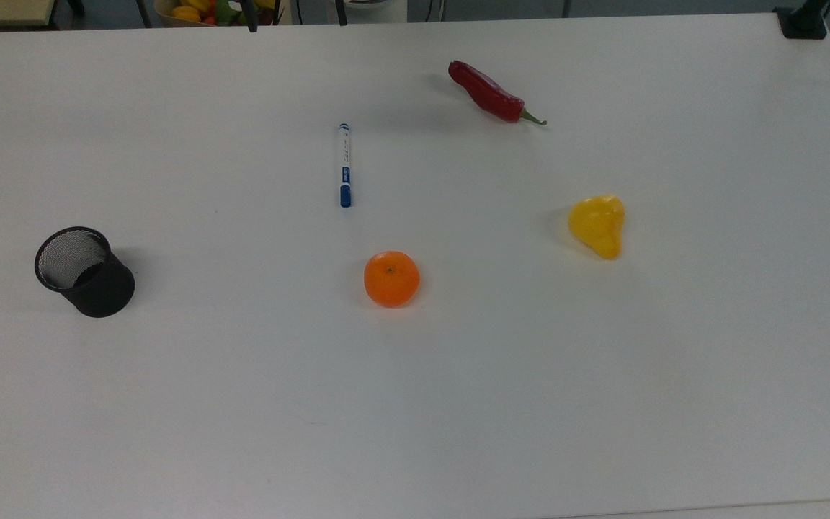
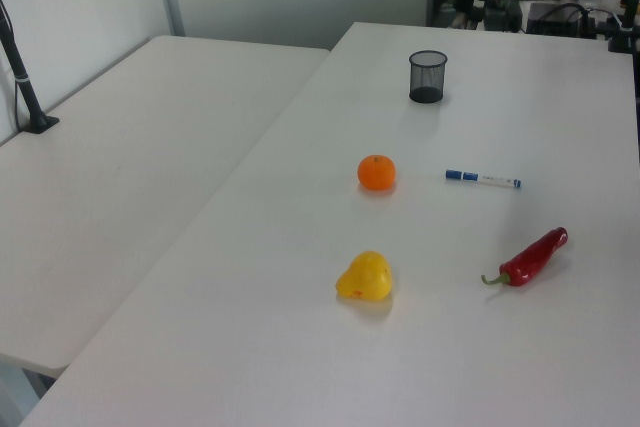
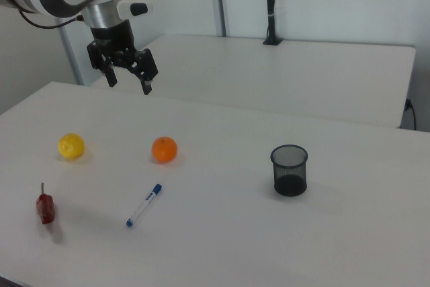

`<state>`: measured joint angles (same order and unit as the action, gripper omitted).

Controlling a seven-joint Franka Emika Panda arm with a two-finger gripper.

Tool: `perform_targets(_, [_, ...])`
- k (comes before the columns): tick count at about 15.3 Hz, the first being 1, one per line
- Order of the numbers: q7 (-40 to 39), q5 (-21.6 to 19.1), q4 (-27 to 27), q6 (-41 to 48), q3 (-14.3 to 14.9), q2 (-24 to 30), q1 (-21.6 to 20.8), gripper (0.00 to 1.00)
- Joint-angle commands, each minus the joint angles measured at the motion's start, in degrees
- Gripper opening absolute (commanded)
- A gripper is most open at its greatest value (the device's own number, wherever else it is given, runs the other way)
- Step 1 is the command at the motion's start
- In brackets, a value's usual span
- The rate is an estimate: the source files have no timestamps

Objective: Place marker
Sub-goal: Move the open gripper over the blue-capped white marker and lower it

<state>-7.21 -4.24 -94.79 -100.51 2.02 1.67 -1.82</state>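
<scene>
Where right view looks, gripper point(image 3: 129, 83) agape

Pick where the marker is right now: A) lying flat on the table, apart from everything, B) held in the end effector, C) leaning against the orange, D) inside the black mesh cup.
A: the marker lies flat on the white table, clear of the mesh cup and the orange; the end effector hangs open and empty above the table.

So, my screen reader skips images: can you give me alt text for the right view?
A robot gripper hangs open above a white table, holding nothing. On the table lie a marker, an orange, a yellow fruit, a red chili and an upright black mesh cup.
</scene>
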Motion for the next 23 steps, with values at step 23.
perform_targets(23, [-2.99,0.72,-6.02,-1.01,0.01,-0.62,-1.26,1.0])
